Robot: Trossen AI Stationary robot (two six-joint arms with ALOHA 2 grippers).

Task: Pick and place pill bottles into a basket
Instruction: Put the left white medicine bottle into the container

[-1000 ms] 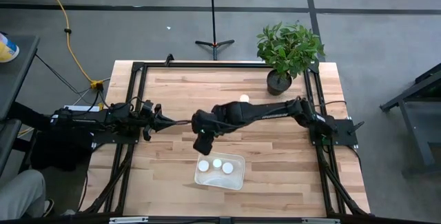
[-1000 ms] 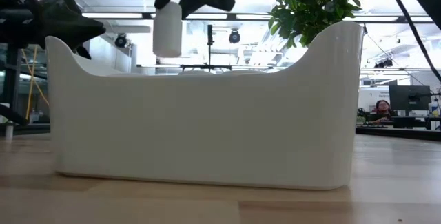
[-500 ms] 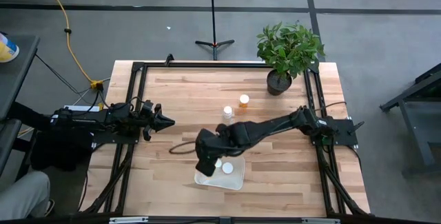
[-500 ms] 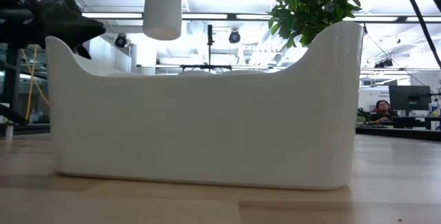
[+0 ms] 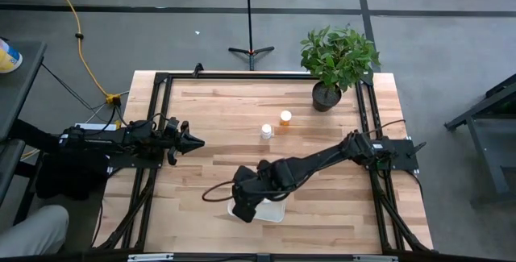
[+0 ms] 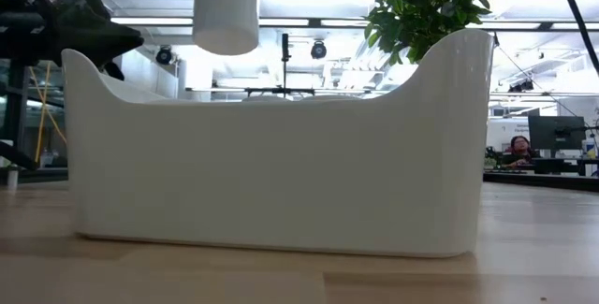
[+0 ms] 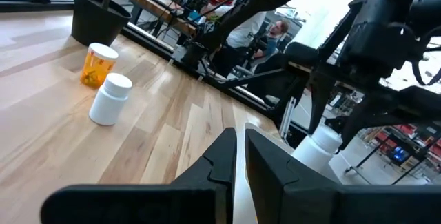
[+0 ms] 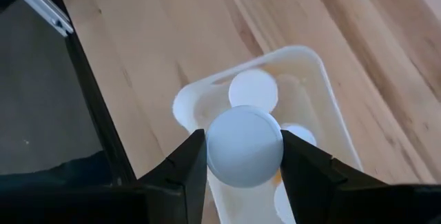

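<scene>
Over the near left end of the basket [image 5: 272, 211] my right gripper [image 5: 246, 205] hangs with its fingers clamped on a pill bottle [image 8: 244, 145], white cap facing my wrist camera. From table height the same bottle [image 6: 226, 9] shows above the basket's tall white wall [image 6: 281, 173], clear of the rim and not touching it. Looking down past my fingers [image 8: 185, 165], I see three more white caps lying inside the basket: one [image 8: 253, 89] just beyond the held bottle, and two others partly hidden behind it.

Two bottles remain out on the wooden table [image 5: 201, 109], toward the far side and near the potted plant [image 5: 337, 60]. One [image 5: 266, 131] has a white body and stands upright; the other [image 5: 285, 118] is amber with a white cap and sits just beside it, farther and to the right.

My left gripper [image 5: 192, 141] waits at the left side of the table, well apart from the basket, its fingers [image 7: 224, 158] pressed nearly together with nothing between them.
</scene>
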